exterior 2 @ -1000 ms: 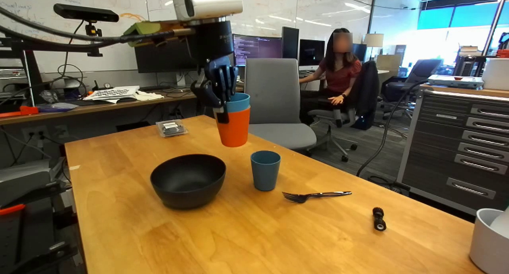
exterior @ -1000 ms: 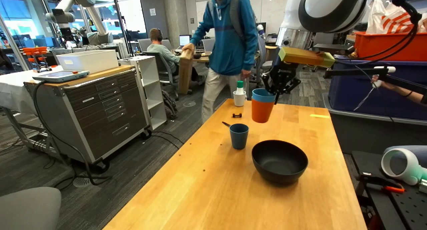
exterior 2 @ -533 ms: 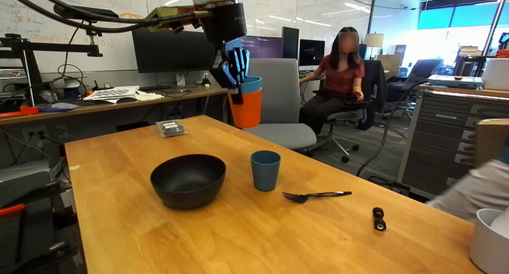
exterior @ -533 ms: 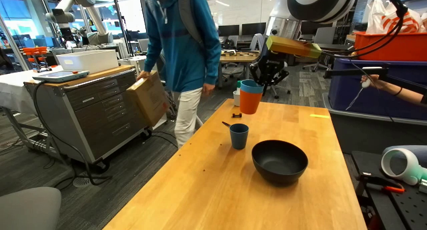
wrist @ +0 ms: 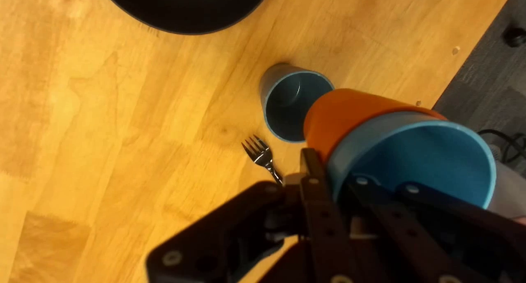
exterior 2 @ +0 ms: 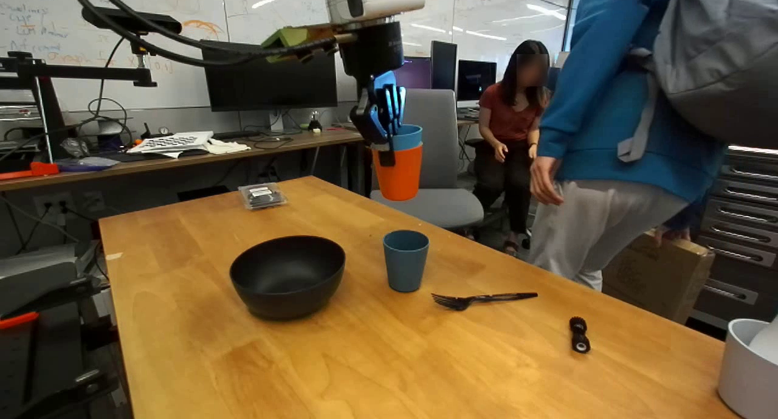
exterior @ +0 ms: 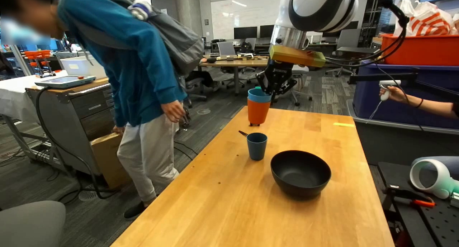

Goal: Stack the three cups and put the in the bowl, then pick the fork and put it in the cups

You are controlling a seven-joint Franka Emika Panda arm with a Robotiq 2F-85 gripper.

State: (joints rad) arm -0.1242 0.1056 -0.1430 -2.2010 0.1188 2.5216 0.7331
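Observation:
The light blue cup (wrist: 427, 164) sits nested in the orange-red cup (wrist: 349, 110). My gripper (wrist: 335, 180) is shut on their wall, one finger inside the light blue cup and one outside the orange. Held a little tilted, the pair hangs above the table in both exterior views. The dark teal-blue cup (exterior 2: 406, 264) stands upright and empty on the table; in the wrist view the held cups partly cover it. Beside it lies the fork (exterior 2: 486, 298), tines toward the bowl. The black bowl (exterior 2: 285, 303) stands empty on the teal cup's other side.
A small black dumbbell-shaped piece (exterior 2: 579, 335) lies past the fork's handle. A light pot (exterior 2: 750, 370) stands at the table's end. A clear plastic box (exterior 2: 262, 196) lies at the opposite end. A person (exterior: 143, 96) with a backpack is close beside the table's long edge.
My gripper has carried the two nested cups away from the bowl, toward the table's long edge, rising and then dipping slightly. The person has walked up alongside the table. Teal cup, fork and bowl have stayed put.

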